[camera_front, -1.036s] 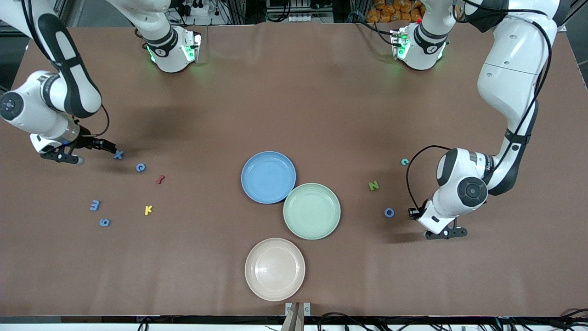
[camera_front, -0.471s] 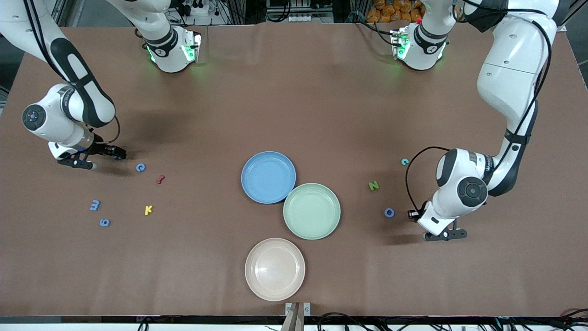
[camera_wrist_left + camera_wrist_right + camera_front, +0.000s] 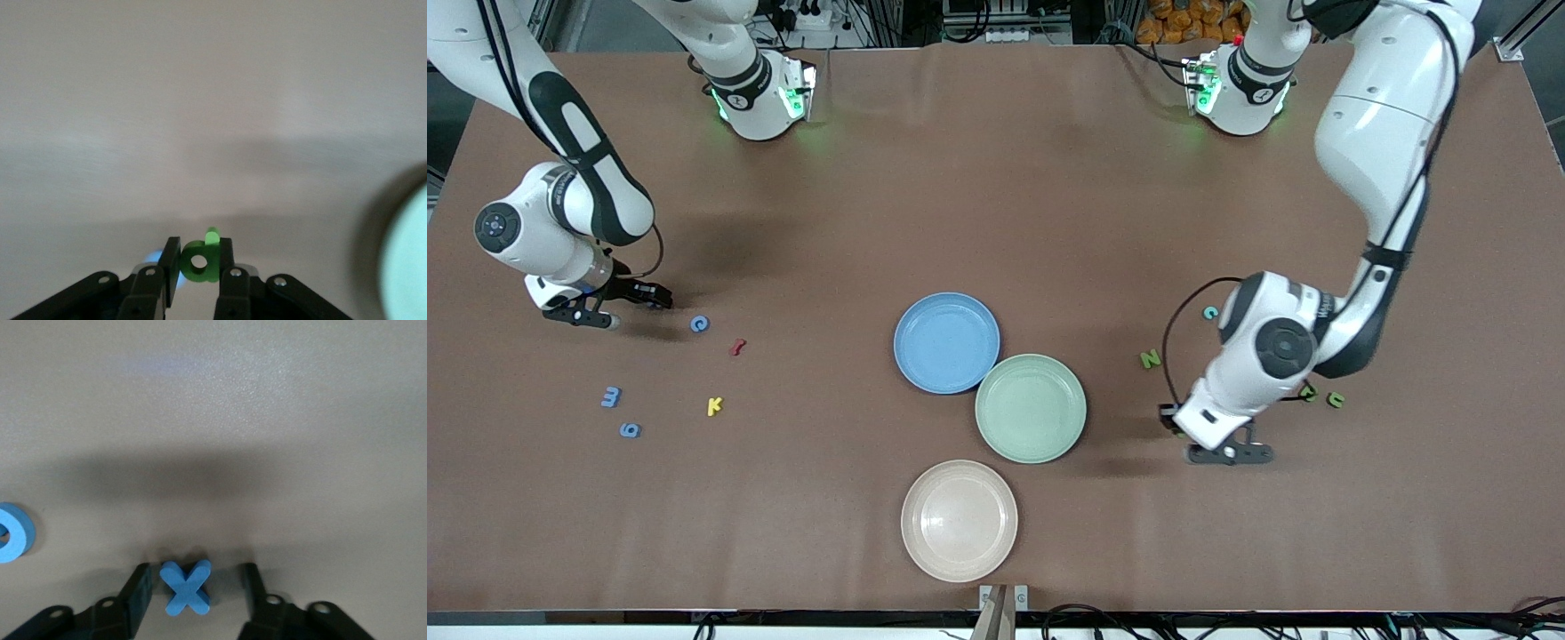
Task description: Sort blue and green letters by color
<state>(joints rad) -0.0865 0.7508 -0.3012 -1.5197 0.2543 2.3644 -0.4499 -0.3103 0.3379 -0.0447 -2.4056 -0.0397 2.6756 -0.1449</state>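
The right gripper [image 3: 193,590] sits low at the right arm's end of the tabletop [image 3: 996,178], its two fingers [image 3: 137,593] spread apart with a blue X [image 3: 186,587] lying flat on the tabletop between them, a gap showing on each side of the letter so neither finger touches it. Just beside this gripper, toward the plates, lies a blue C [image 3: 699,324], seen at the edge of the right wrist view as a blue ring; a little farther along is a small red squiggle piece [image 3: 736,347]. Nearer the front camera than the right gripper lie a blue 3 [image 3: 610,396], a blue 6 [image 3: 630,430] and a yellow K [image 3: 713,406]. The left gripper [image 3: 198,263] is near the left arm's end, beside the green plate [image 3: 1031,408], and its fingers [image 3: 225,267] are pressed against both sides of a green letter with a round hole and a short stem [image 3: 200,259]; a blue patch shows just under one finger, too hidden to name. Close to the left gripper, farther from the front camera, lie an olive green N [image 3: 1150,359] and a teal C [image 3: 1210,312]. Two more green letters [image 3: 1334,399] lie just past the left arm's wrist, toward the left arm's end. The blue plate [image 3: 947,342] touches the green plate, and a beige plate [image 3: 959,520] lies nearest the front camera; all three are bare.
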